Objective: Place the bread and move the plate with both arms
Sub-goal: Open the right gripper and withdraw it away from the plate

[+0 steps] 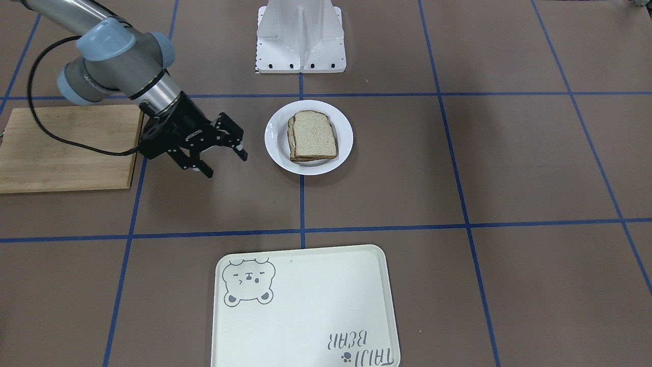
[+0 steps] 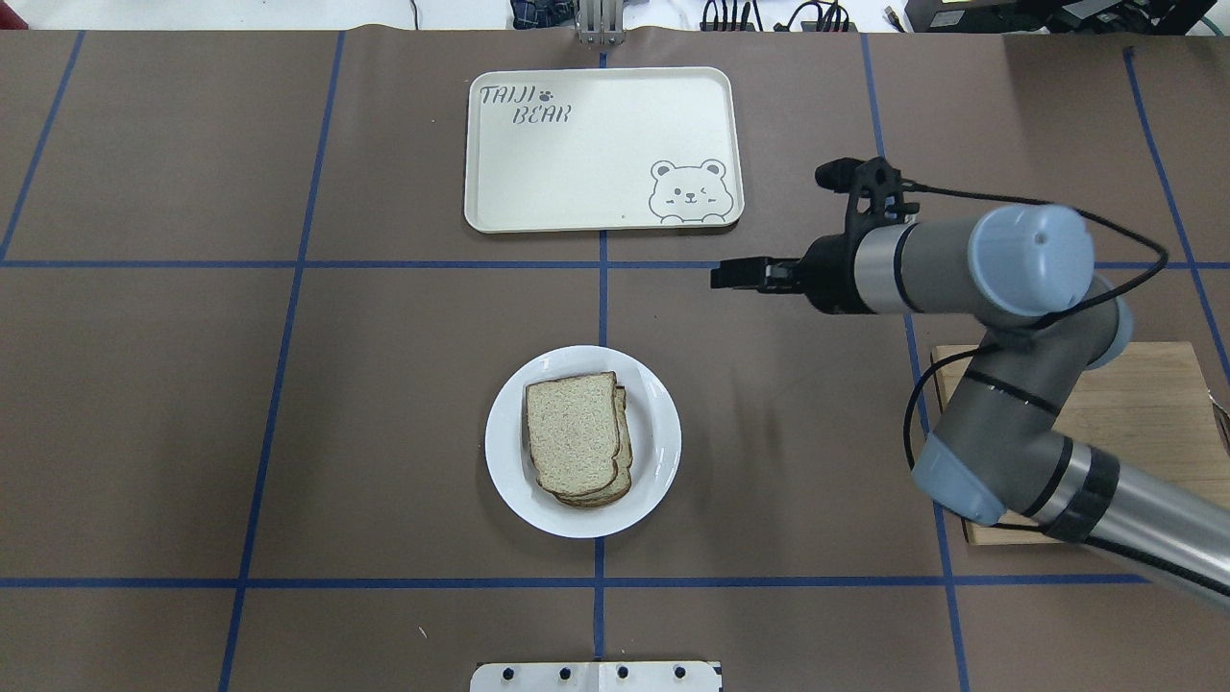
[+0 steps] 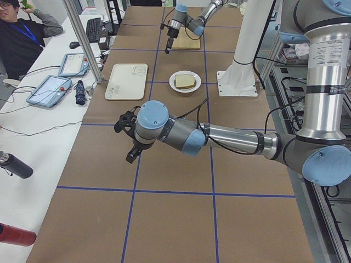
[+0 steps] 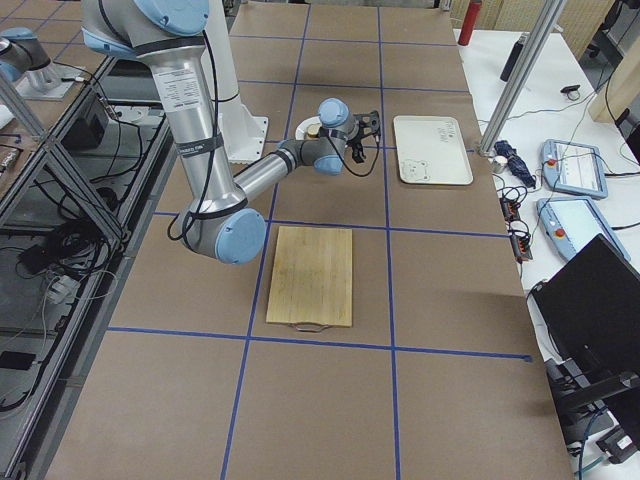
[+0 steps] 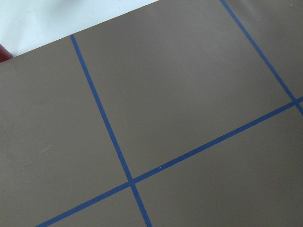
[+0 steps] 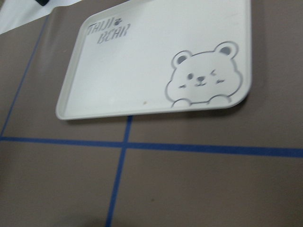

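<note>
Centre of the counter (image 2: 384, 432), mid-task: the plate (image 2: 661, 452) sits astride a blue tape line (image 2: 601, 308) w/ the bread (image 2: 572, 432) lying flat on it, stacked over at least one more slice. My right tool (image 1: 225, 164) hangs jaws apart and empty, betw. the board (image 1: 61, 148) and the plate, touching neither. My left tool (image 3: 131, 156) hovers over bare counter well apart from the plate, and its jaws are apart. Handling, by my reckoning: bread is light, soft and easily dented, so pinch gently across the crust edges. Plate is stiff, glossy, prob. slippery and breakable, so each tool should bite the wide rim on opposite sides and lift level, else the stack may slide. Views differ: overhead shows lower crusts poking out under the top slice, plus the tray (image 2: 596, 144) beyond the plate. Front-facing cam shows the gap betw. my right tool's fingers. Left wrist cam gives only counter and tape; right wrist cam gives only the bear tray, no plate.
</note>
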Robot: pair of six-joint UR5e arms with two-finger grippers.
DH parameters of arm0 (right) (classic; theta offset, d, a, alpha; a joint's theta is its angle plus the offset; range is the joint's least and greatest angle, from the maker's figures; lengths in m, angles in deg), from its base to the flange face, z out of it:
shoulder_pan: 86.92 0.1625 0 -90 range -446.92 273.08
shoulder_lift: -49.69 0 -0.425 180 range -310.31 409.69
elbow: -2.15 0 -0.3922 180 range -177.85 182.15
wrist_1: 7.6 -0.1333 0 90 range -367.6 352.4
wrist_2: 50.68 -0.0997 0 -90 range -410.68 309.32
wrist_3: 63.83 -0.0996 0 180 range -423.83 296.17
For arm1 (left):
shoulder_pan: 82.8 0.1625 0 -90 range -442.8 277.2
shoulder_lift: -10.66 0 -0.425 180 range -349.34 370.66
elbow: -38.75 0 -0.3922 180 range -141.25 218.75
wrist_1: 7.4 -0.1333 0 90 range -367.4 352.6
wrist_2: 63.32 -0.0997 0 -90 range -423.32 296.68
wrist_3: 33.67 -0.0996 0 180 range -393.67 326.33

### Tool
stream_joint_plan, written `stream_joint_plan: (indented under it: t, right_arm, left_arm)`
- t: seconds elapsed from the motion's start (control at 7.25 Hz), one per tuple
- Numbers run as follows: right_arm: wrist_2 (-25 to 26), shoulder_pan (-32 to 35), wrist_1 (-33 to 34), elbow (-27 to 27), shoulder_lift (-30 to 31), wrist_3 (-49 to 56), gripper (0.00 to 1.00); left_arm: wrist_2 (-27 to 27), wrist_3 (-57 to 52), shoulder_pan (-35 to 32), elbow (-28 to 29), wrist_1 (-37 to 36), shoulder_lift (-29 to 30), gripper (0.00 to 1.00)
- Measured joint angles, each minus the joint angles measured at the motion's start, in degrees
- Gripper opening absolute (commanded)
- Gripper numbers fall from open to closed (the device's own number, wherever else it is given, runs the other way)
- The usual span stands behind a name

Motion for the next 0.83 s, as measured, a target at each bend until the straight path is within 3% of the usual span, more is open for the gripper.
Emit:
stream_joint_plan:
  t: [0.41, 0.83]
  right_arm:
    - [-10.41, 14.13, 16.37, 0.21, 5.01, 19.53, 1.00]
    - [-18.82, 29.56, 25.10, -0.17, 15.73, 49.48, 1.00]
  left_arm:
    - [-3.96, 26.07, 11.32, -1.04, 14.63, 1.17, 0.99]
    - [-5.62, 47.77, 23.07, -2.28, 19.06, 5.67, 0.99]
